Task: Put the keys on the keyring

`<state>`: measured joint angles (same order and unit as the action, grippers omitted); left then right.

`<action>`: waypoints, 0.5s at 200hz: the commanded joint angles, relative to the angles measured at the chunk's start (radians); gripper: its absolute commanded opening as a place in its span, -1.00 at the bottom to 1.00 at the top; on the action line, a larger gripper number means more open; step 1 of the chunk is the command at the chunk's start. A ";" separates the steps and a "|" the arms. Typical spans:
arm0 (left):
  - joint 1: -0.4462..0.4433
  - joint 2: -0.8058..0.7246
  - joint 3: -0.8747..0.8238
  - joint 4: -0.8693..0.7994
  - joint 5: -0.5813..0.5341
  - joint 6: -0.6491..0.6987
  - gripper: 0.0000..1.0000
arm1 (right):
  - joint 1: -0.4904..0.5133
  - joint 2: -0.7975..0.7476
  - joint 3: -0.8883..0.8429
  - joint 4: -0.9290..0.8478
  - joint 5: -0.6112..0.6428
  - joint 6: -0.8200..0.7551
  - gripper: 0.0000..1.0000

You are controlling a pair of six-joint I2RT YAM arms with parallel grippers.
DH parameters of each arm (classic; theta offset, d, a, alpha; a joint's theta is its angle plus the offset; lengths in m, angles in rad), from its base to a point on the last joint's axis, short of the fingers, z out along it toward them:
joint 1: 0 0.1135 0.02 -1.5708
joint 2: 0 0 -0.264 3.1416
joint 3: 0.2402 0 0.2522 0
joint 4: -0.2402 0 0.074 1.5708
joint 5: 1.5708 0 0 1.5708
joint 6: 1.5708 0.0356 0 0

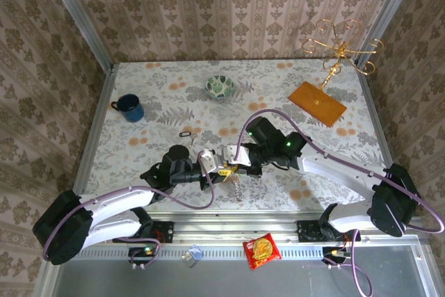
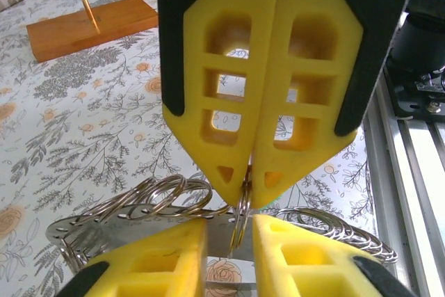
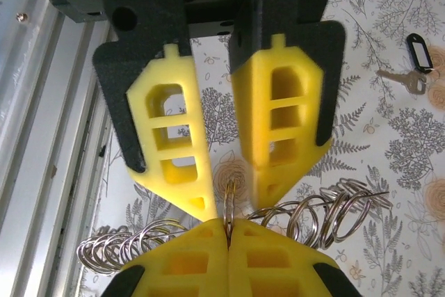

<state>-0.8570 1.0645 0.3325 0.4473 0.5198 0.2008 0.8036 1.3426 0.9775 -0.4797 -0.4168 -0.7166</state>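
Note:
My right gripper (image 3: 228, 226) is shut on the keyring (image 3: 229, 199), a thin split ring that stands on edge between its yellow pads. It is one of a row of silvery rings (image 3: 327, 213) strung along a flat metal strip (image 2: 83, 231). My left gripper (image 2: 229, 231) faces the right one tip to tip. Its fingers (image 2: 149, 262) stand narrowly apart, with the keyring (image 2: 241, 224) in the gap between them. In the top view both grippers (image 1: 222, 163) meet mid-table, and the strip of rings hangs just below them. A key with a black tag (image 1: 186, 133) lies apart on the cloth.
A blue mug (image 1: 130, 108) stands at the far left and a patterned bowl (image 1: 221, 86) at the back. An orange board with a gold stand (image 1: 317, 102) sits back right. A red snack packet (image 1: 261, 250) lies on the near rail.

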 commanded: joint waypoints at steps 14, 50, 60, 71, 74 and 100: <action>-0.004 0.000 0.033 -0.006 0.033 0.028 -0.91 | 0.023 0.017 0.035 -0.049 0.021 -0.033 -1.00; -0.004 -0.003 0.022 0.010 0.045 0.024 -1.00 | -0.029 -0.066 -0.062 0.106 -0.069 0.080 -0.43; -0.003 -0.003 0.015 0.028 0.048 0.020 -1.00 | -0.056 -0.093 -0.103 0.158 -0.115 0.121 -0.38; -0.003 -0.003 0.008 0.042 0.054 0.017 -1.00 | -0.077 -0.117 -0.139 0.204 -0.152 0.162 -0.37; -0.003 -0.001 0.007 0.048 0.055 0.018 -1.00 | -0.082 -0.121 -0.148 0.216 -0.158 0.171 -0.36; -0.004 0.004 -0.001 0.071 0.058 0.015 -1.00 | -0.090 -0.140 -0.195 0.263 -0.162 0.214 -0.36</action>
<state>-0.8570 1.0653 0.3344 0.4553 0.5468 0.2207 0.7158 1.2263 0.8158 -0.3103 -0.5129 -0.5838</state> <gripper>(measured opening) 0.053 0.321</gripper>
